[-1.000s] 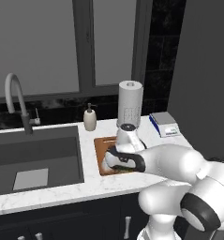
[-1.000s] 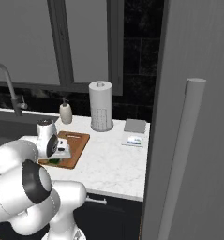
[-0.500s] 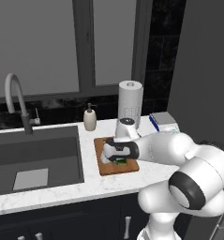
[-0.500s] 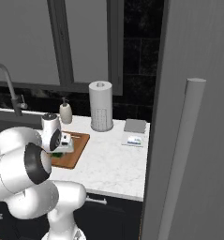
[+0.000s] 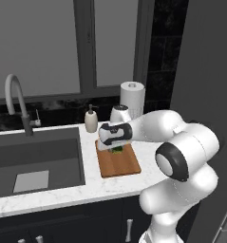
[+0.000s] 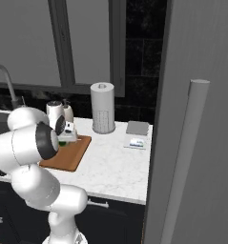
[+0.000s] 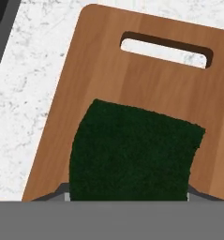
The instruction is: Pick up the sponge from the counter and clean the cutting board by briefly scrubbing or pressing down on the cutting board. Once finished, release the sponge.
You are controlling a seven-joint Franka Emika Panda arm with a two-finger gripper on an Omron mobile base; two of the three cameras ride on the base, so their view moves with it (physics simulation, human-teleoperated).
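Green-topped, the sponge [image 7: 132, 152] is sitting right in front of the hand camera, its dark scrubbing face covering the near part of the cutting board [image 7: 108, 70]. Beyond it the board's slot handle [image 7: 166, 48] is lying at the far short end, with the white marble surface [image 7: 33, 70] showing through it and along the board's side. The fingers [image 5: 116, 149] are closing on the sponge from both sides, though their tips are hidden beneath it in the hand view. From the left base view the sponge [image 5: 117, 150] is being held down at the board's [image 5: 118, 163] back end. Farther back, a soap dispenser [image 5: 90, 120] and a paper towel roll [image 5: 132, 98] are standing near the wall, beside the sink basin [image 5: 34, 159].
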